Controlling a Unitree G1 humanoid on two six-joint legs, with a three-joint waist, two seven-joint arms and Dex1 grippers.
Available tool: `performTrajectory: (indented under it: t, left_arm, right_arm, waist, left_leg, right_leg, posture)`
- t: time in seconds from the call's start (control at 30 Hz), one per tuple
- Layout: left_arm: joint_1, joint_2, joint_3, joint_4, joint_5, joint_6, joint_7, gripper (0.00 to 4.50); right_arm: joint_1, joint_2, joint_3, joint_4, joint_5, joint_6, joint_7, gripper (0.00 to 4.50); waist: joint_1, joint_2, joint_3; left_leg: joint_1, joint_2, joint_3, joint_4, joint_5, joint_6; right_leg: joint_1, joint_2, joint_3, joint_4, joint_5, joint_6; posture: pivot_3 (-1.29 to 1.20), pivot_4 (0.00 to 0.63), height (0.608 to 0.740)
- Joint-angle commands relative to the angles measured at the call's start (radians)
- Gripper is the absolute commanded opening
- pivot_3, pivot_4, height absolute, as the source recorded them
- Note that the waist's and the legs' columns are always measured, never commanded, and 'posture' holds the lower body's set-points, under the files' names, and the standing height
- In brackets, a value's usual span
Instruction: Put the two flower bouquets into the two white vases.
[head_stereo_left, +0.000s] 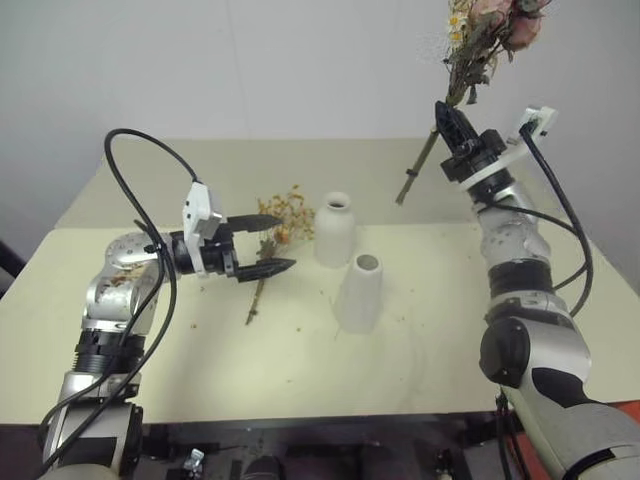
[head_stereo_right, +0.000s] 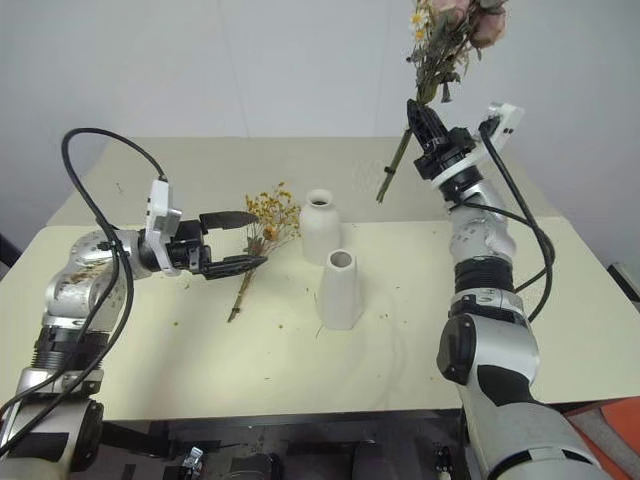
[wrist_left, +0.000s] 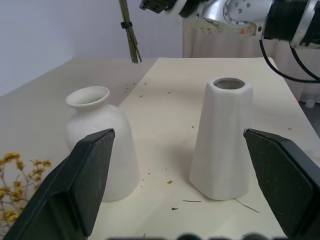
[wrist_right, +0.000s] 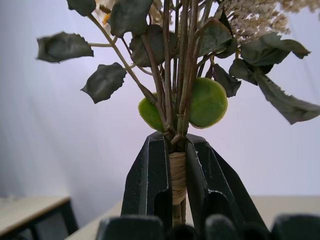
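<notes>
The left gripper (head_stereo_left: 258, 243) is reaching level over the cream table (head_stereo_left: 520, 360) with its two black fingers spread wide and gripping nothing; it is pointing across at the cone vase (head_stereo_left: 358, 293), which is standing upright in the middle of the table. Just behind the cone vase, the bottle vase (head_stereo_left: 334, 230) is standing upright too. Up and to the right of the cone vase, well apart from it, the right gripper (head_stereo_left: 447, 121) is pinching tight on the bound stems of the rose bouquet (head_stereo_left: 487, 35). Its long axis is tilting, blooms up and away, cut stem ends hanging down toward the bottle vase. To the left of the cone vase, the yellow bouquet (head_stereo_left: 276, 236) is lying flat, blossoms pointing back, stems toward the front edge, nearer the left gripper
</notes>
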Motion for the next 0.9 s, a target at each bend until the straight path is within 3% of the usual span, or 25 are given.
performTrajectory:
  t: [0.03, 0.27, 0.6, 0.9]
  left_arm:
    - [-0.007, 0.029, 0.040, -0.049, -0.030, 0.017, 0.006, 4.50]
    - [0.039, 0.081, 0.076, -0.131, -0.056, 0.067, 0.042, 4.50]
    - [0.122, 0.105, 0.116, -0.232, -0.085, 0.109, 0.097, 4.50]
    - [0.158, 0.107, 0.113, -0.264, -0.089, 0.110, 0.125, 4.50]
  right_arm:
    - [-0.074, 0.004, -0.065, 0.080, 0.057, -0.069, 0.096, 0.22]
    - [-0.177, 0.048, -0.133, 0.230, 0.070, -0.112, 0.135, 0.22]
    - [-0.240, 0.136, -0.115, 0.291, 0.004, -0.156, 0.112, 0.22]
    - [-0.256, 0.157, -0.077, 0.322, -0.103, -0.231, -0.027, 0.22]
  waist:
    - [0.001, 0.000, 0.000]
    - [-0.009, 0.001, 0.001]
    - [-0.023, 0.001, 0.001]
    - [-0.023, 0.001, 0.001]
  left_leg:
    - [0.000, 0.000, 0.000, 0.000, 0.000, 0.000]
    - [0.000, 0.000, 0.000, -0.001, 0.000, 0.000]
    - [0.000, 0.000, 0.000, -0.001, 0.000, 0.000]
    - [0.000, 0.000, 0.000, -0.001, 0.000, 0.000]
  right_leg:
    - [0.000, 0.000, 0.000, 0.000, 0.000, 0.000]
    - [-0.001, 0.000, 0.000, 0.001, 0.000, 0.000]
    - [-0.001, 0.000, 0.000, 0.001, 0.000, 0.000]
    - [-0.001, 0.000, 0.000, 0.001, 0.000, 0.000]
  posture:
    - [0.00, 0.150, 0.740]
    - [0.00, 0.150, 0.740]
    - [0.00, 0.150, 0.740]
    - [0.00, 0.150, 0.740]
